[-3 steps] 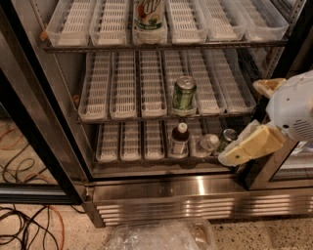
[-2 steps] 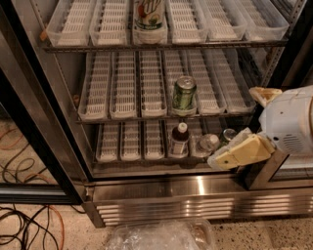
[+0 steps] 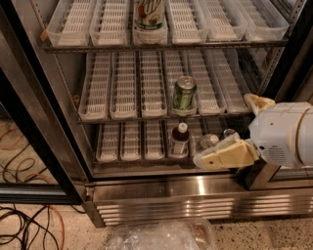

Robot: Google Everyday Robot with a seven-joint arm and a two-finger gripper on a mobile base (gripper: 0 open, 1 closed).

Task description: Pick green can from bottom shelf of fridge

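The fridge (image 3: 161, 188) stands open, its three racks lined with white slotted trays. Right of centre on the bottom shelf (image 3: 132, 141), a small can (image 3: 208, 141) shows mostly its silver top; I take it for the green can. My gripper (image 3: 201, 161), cream-coloured on a white arm, hangs just in front of and slightly below that can, at the shelf's front edge, and covers the can's lower part. A dark bottle with a white cap (image 3: 179, 140) stands left of the can.
A paler green can (image 3: 184, 93) sits on the middle shelf, above the bottle. A tall printed container (image 3: 149, 14) stands on the top shelf. A round rim (image 3: 229, 133) shows at the top of the can. Cables (image 3: 29, 229) and a crumpled plastic bag (image 3: 161, 237) lie on the floor.
My gripper has moved left and slightly down along the front of the bottom shelf, from the right side toward the silver-topped can. Nothing on the shelves has shifted.
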